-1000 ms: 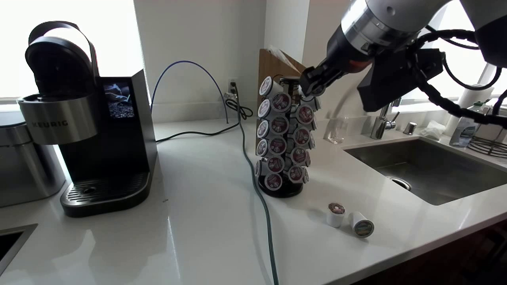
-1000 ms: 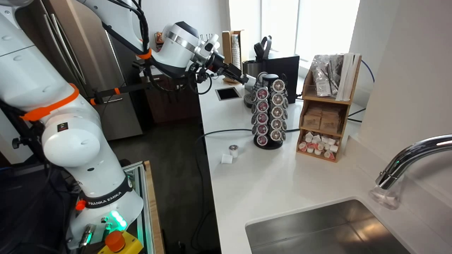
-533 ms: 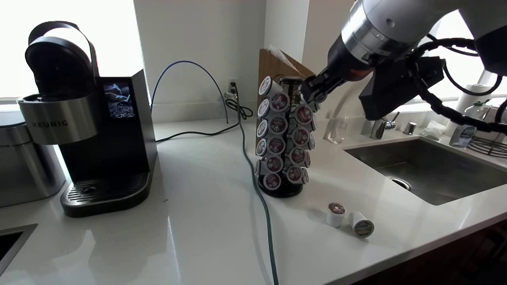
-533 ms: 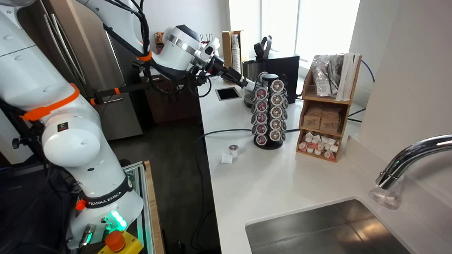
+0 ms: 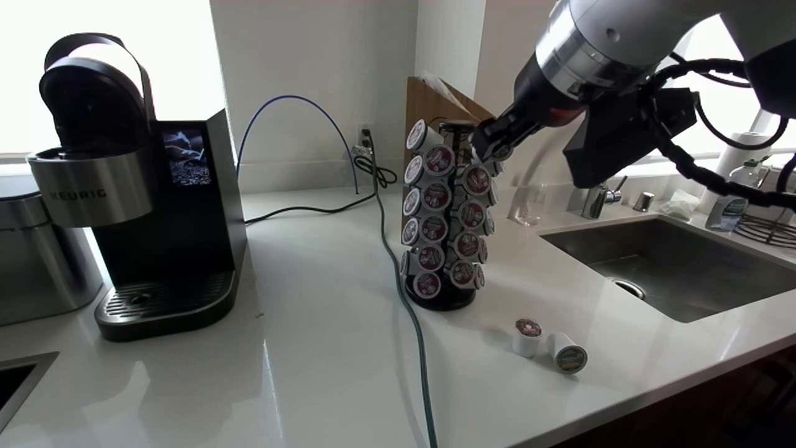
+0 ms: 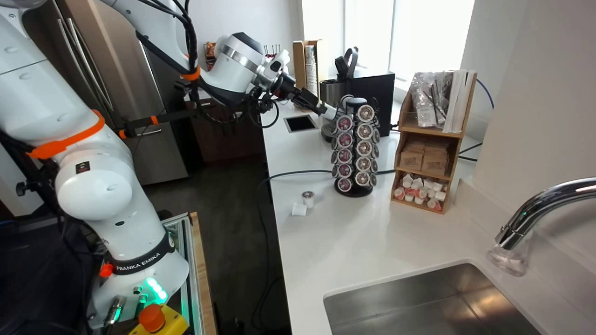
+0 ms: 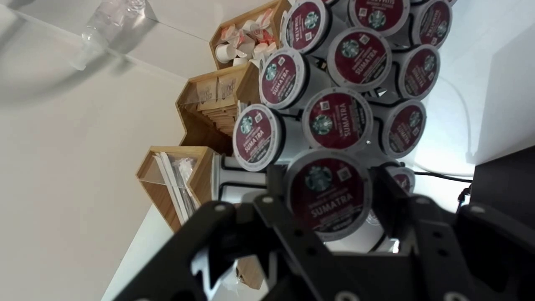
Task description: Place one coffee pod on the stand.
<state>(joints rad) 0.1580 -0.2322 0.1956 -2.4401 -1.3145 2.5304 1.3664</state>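
The stand is a tall dark carousel with its columns full of dark-red-lidded pods; it also shows in an exterior view. My gripper points down at its upper side. In the wrist view the fingers sit on both sides of a coffee pod, its Sumatra lid facing the camera. The pod's white body reaches into the stand's top level; how far it sits in the slot is hidden. Two similar pods are on the counter, one upright and one lying.
A black coffee machine stands on the counter. A wooden organizer stands close behind the stand. A dark green cable runs past the stand's base. A sink is set into the counter.
My gripper has moved down slightly with the pod, towards the stand's top level. The stand has turned slightly. In the last half second hardly anything moves.
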